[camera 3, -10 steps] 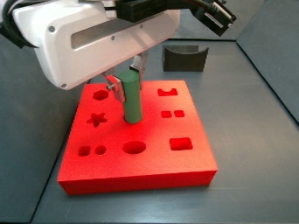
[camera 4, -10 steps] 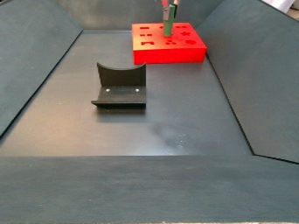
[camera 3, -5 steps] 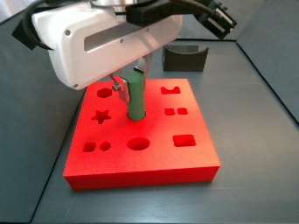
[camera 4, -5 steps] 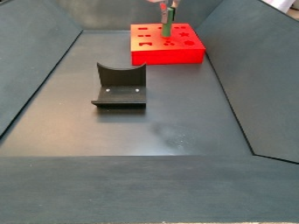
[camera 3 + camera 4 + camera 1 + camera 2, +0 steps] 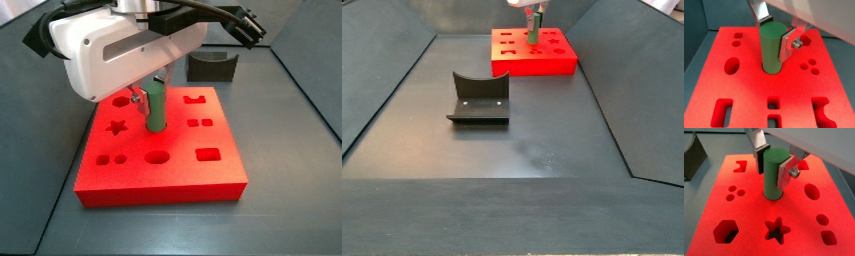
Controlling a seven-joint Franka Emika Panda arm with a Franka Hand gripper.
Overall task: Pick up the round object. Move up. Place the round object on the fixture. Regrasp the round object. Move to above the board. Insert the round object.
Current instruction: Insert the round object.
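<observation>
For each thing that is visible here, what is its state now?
Green peg: upright, lower end in a hole of the board, upper part between the fingers.
Gripper: above the board, shut on the green peg.
Red board: flat on the floor, other holes unfilled.
Fixture: notch holds nothing.

Bright, even light; sharp frames, board (image 5: 751, 95) glowing saturated red.

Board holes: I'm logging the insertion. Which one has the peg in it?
The round hole mid-board, where the green peg stands upright in the pincer; the star, hexagon and oval stay empty.
</observation>
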